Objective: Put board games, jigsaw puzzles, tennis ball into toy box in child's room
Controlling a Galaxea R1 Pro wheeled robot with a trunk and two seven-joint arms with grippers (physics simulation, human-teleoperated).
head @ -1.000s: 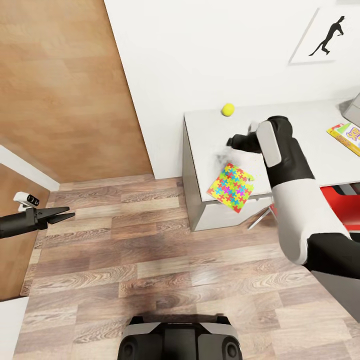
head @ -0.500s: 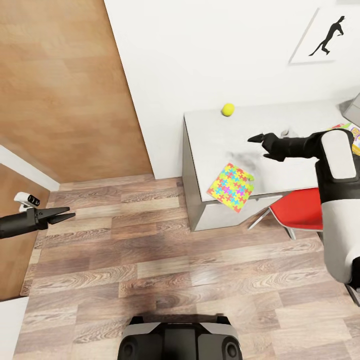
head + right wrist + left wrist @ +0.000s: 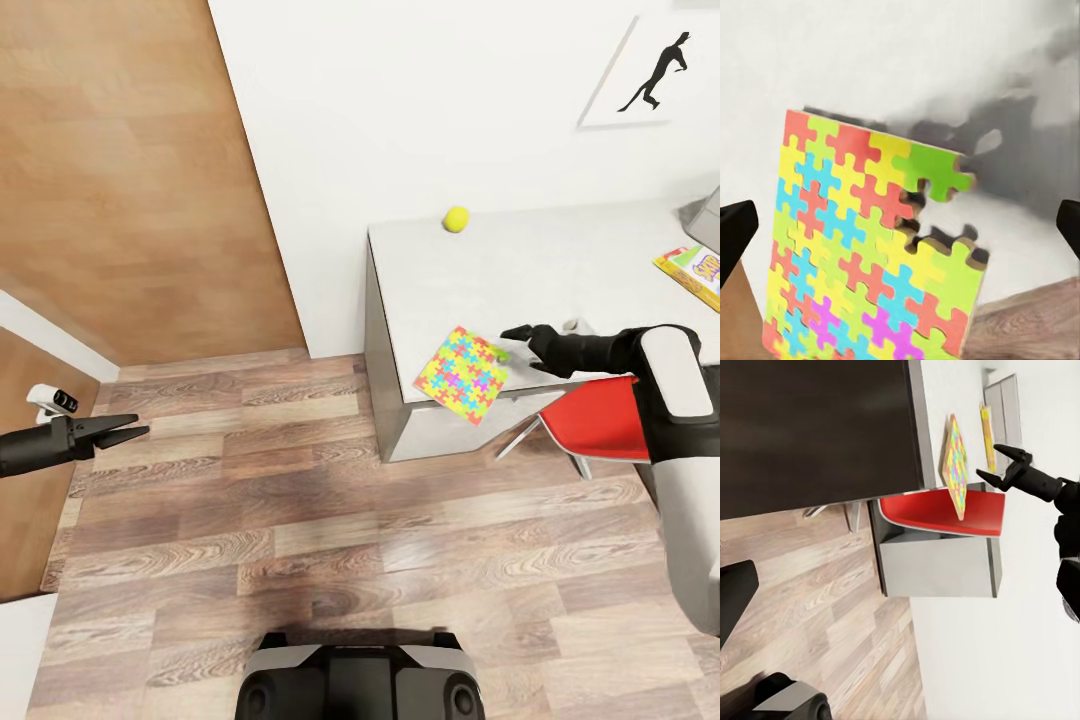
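The right gripper (image 3: 512, 339) has been swung down from mid-tabletop to the front edge, jaws spread, just beside the puzzle (image 3: 462, 375) overhanging that edge; a grab looks set up; ball (image 3: 456, 219) is left near the back edge; left gripper (image 3: 135, 431) is kept pressed together; toy box can be seen at the table's right end.

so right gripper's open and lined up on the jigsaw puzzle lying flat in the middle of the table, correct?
Not quite. The right gripper is open and lined up on the jigsaw puzzle, but the puzzle sits at the table's front edge, partly overhanging it. The head view shows this; the left wrist view shows it sticking out past the edge.
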